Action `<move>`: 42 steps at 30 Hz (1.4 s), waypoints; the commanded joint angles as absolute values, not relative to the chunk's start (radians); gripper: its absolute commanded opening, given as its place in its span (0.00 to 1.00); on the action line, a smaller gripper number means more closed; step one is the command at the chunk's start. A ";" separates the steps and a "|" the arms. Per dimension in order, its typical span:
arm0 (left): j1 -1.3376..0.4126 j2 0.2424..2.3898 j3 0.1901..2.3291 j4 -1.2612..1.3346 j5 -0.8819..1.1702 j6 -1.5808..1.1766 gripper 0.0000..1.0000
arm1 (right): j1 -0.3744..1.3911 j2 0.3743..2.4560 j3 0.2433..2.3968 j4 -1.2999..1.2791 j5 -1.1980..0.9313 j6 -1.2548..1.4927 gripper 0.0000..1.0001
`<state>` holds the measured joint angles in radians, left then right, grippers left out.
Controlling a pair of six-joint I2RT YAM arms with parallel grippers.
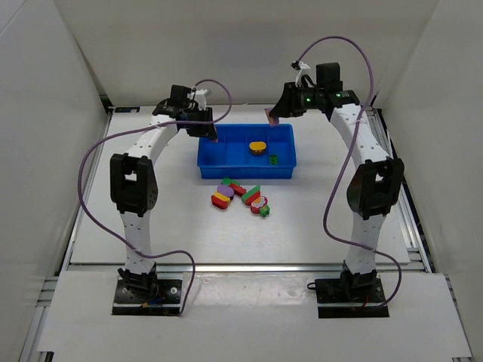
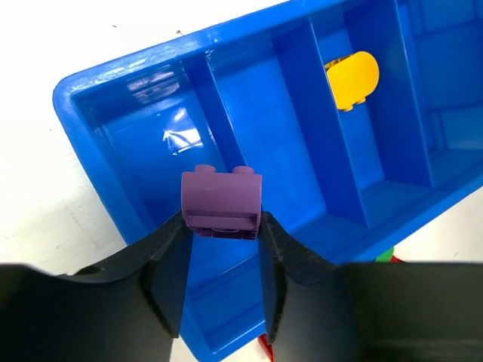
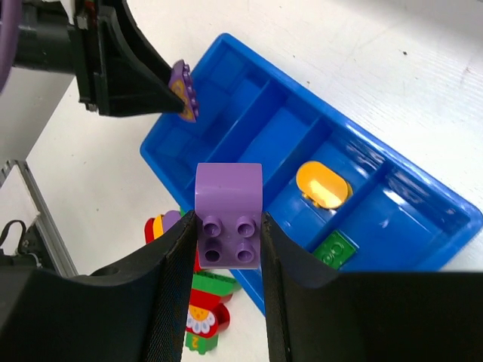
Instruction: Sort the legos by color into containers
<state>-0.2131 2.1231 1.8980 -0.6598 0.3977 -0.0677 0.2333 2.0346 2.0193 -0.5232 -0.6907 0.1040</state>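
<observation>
- My left gripper (image 2: 223, 221) is clamped on a small purple plastic brick (image 2: 221, 197), over the left end of the bright-blue plastic tray (image 2: 90, 121)
- right gripper (image 3: 229, 226) pinches a second purple plastic brick (image 3: 229, 190) by its far edge

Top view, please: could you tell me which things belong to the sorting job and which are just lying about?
Job: blue tray; yellow piece and green piece inside; loose pile in front; left hand holding purple brick; right hand holding another purple brick.
Lying about: purple cables only.
</observation>
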 commanded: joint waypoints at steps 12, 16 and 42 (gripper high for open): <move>-0.196 2.019 1.907 -0.637 0.408 -0.155 0.75 | 0.327 2.190 2.197 -0.407 -0.653 0.265 0.05; -0.138 1.870 1.751 -0.395 0.466 -0.274 0.76 | 0.360 2.246 2.250 -0.376 -0.649 0.311 0.05; -0.078 1.631 1.569 -0.508 0.376 -0.170 0.78 | 0.543 2.539 2.453 -0.321 -0.483 0.466 0.19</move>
<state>-0.0875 1.7172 1.5768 -0.4988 0.3866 -0.1875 0.5320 2.5233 2.4001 -0.3622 -0.5087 0.4675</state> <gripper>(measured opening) 0.777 0.398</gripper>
